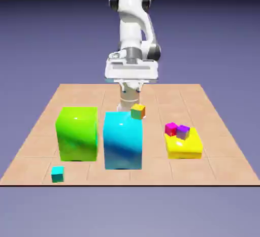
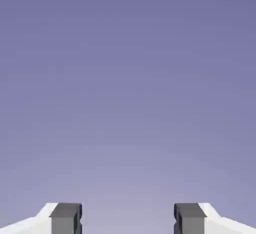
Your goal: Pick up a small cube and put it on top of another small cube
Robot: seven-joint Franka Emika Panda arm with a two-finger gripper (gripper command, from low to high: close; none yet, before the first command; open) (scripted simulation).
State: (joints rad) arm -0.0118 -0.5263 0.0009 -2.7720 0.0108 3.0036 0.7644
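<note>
Arm (image 1: 131, 25) folded upright at the far side, hand raised above the table (image 1: 152, 94), gripper (image 2: 128, 219) fingers apart (only backdrop between them). Nearer stand the big cyan-blue block (image 1: 123, 142) and green block (image 1: 77, 135), side by side, then a low yellow block (image 1: 184, 147). Small cubes: orange-yellow (image 1: 138, 111) at the cyan-blue block's upper corner, magenta (image 1: 171, 129) and purple (image 1: 183, 132) by the yellow block, teal-green (image 1: 58, 174) at the near edge, exterior view's left.
</note>
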